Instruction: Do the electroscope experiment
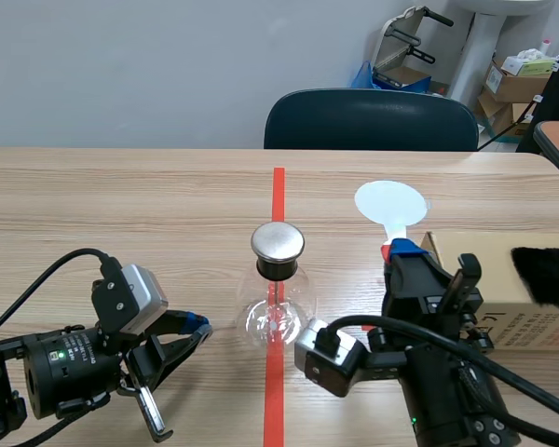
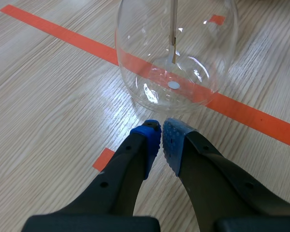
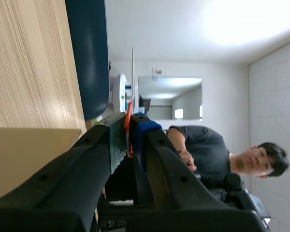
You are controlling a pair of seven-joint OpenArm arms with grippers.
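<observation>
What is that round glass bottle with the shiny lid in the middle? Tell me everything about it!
It is a clear, round glass flask standing upright on the wooden table, on the red tape line. A shiny round metal cap sits on a black stopper in its neck. A thin rod hangs down inside. Nothing grips it; the left gripper, fingers shut, sits just beside its base.

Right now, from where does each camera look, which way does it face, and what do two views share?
Scene view: between the arms, facing across the table to the chair; both arms show.
Left wrist view: on the left arm, looking down past the shut left gripper at the glass flask.
Right wrist view: on the right arm, sideways, facing a person; right gripper clamps the white paddle.
Shared: scene and left wrist views both show the glass flask.
</observation>
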